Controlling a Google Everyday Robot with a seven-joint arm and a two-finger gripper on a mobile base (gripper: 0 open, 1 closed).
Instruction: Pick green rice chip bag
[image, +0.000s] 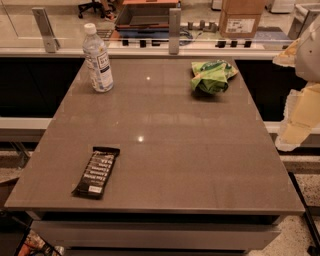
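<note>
The green rice chip bag (212, 75) lies crumpled on the far right part of the grey table (165, 145), near its back edge. It is bright green with darker green and pale patches. My gripper (296, 122) shows as a pale yellowish and white shape at the right edge of the view, off the table's right side. It is to the right of the bag and nearer the camera, apart from it and touching nothing on the table.
A clear water bottle (98, 59) with a white cap stands at the back left. A flat black snack bar wrapper (96, 172) lies near the front left. A glass barrier with metal posts (174, 30) runs behind the table. A cardboard box (241, 17) stands beyond it.
</note>
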